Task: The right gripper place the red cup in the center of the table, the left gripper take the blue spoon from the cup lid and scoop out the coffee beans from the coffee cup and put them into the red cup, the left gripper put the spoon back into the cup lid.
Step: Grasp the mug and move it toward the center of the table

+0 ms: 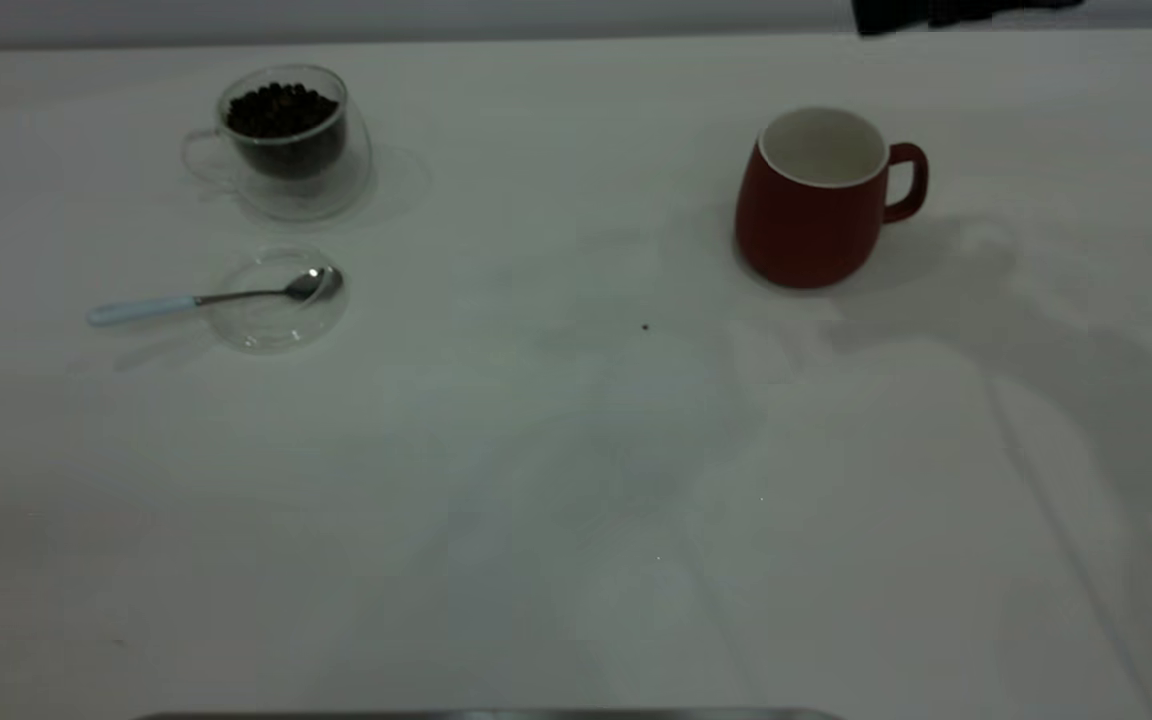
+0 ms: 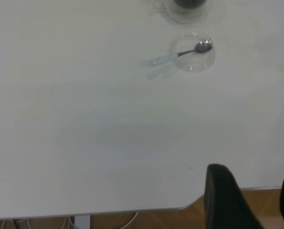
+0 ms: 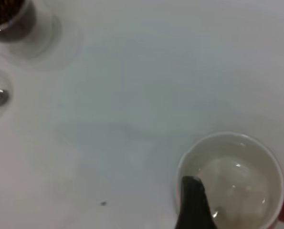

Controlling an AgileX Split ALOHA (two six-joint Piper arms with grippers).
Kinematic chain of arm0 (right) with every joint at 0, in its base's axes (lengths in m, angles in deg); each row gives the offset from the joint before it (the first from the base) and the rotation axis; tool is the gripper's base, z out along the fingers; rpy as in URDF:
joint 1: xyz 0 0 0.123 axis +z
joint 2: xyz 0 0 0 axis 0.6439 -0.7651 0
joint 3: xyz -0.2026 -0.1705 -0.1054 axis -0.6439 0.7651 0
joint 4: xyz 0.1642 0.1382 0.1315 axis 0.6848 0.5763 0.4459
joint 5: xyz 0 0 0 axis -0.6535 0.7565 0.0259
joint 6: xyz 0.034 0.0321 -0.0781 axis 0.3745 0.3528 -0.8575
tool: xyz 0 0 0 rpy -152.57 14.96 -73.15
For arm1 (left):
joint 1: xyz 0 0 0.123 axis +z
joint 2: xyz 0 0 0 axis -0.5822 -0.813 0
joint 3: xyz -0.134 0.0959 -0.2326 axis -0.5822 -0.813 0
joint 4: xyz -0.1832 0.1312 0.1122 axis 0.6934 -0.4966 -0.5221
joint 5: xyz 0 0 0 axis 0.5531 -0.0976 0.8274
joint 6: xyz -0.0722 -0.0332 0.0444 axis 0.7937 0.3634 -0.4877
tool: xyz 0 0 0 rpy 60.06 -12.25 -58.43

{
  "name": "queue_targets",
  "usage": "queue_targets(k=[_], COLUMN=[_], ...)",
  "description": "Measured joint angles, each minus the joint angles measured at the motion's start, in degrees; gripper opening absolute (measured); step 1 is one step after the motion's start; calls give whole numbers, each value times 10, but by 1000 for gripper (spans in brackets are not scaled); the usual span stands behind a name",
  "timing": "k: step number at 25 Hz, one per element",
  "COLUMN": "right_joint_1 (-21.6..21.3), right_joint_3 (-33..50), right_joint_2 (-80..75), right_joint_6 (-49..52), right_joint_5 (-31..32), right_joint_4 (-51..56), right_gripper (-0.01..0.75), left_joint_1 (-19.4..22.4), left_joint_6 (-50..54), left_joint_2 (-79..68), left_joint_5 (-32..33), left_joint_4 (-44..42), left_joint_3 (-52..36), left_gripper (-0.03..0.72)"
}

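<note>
Jaws: right gripper (image 3: 195,210) hangs right over the red cup (image 1: 812,197) with one dark jaw tip at its rim, open; left gripper (image 2: 249,198) sits off the table (image 1: 576,520) edge, jaws apart, holding nothing. Nothing done yet, I'd say: cup stands empty toward the right, not center; spoon (image 1: 211,297) rests bowl-in-lid (image 1: 279,300), beans (image 1: 281,110) fill the coffee cup (image 1: 281,135) just behind it. All steps left.

One red cup (image 1: 808,215), one coffee cup (image 1: 281,135), one blue spoon (image 1: 206,298), one cup lid (image 1: 276,322).
</note>
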Motion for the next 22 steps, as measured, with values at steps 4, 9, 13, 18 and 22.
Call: queue_targets(k=[4,9,13,18,22], right_joint_1=[-18,-24,-24,-24,-24], right_joint_3=[-74,-144,-147,-147,-147], right_joint_2=[-68,-130,-152,-154,-154], right_joint_6=[-26,-46,-21,21,25], right_joint_5=[-18,-88,-73,-9,22], right_joint_4=[3,8,9,3,-35], right_gripper=[561,561,561,561,561], left_joint_1=[0,0,0,0,0], left_joint_6=[0,0,0,0,0], left_joint_2=[0,0,0,0,0], left_joint_5=[0,0,0,0,0], left_joint_4=[0,0,0,0,0], left_joint_3=[0,0,0,0,0], left_gripper=[350,350,350,350,350])
